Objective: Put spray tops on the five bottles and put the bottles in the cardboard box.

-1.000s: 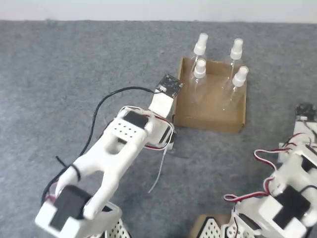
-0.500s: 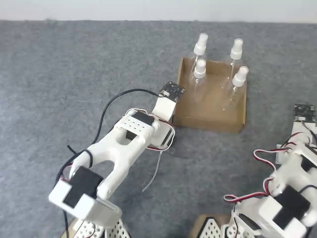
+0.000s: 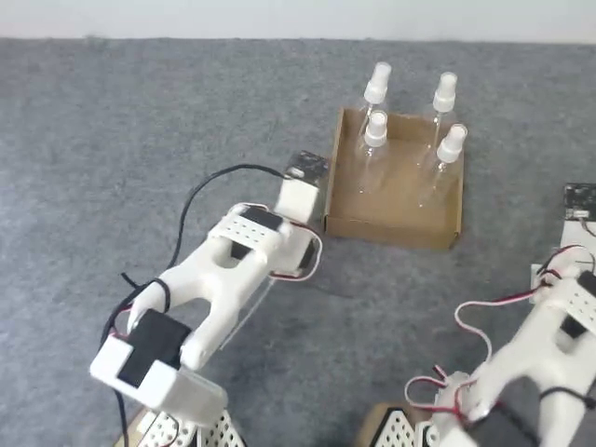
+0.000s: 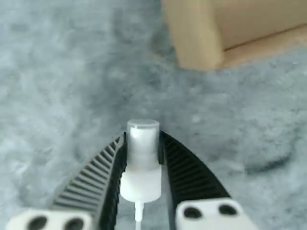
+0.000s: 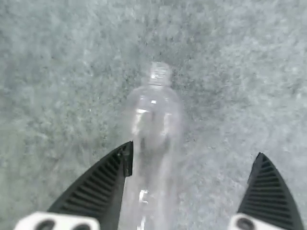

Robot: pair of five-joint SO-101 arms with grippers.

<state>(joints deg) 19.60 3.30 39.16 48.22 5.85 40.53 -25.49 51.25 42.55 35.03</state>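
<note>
My left gripper (image 4: 142, 143) is shut on a white spray top (image 4: 142, 158), its dip tube pointing back toward the wrist. It hangs over the carpet just off the near left corner of the cardboard box (image 4: 225, 28). In the high view the left arm (image 3: 251, 251) ends beside that corner of the box (image 3: 391, 228). Several capped clear bottles (image 3: 375, 140) stand in the box. My right gripper (image 5: 194, 155) is open above a clear uncapped bottle (image 5: 153, 120), which lies on the carpet beside one finger with its neck pointing away. The right arm (image 3: 559, 326) is at the lower right.
Grey carpet (image 3: 140, 140) covers the whole table, with open room to the left and in front of the box. A red and white cable (image 3: 484, 317) loops off the right arm. The arm bases stand at the near edge.
The left arm has drawn its wrist a little to the left, next to the box corner. The right arm has raised its gripper a little and opened it wider.
</note>
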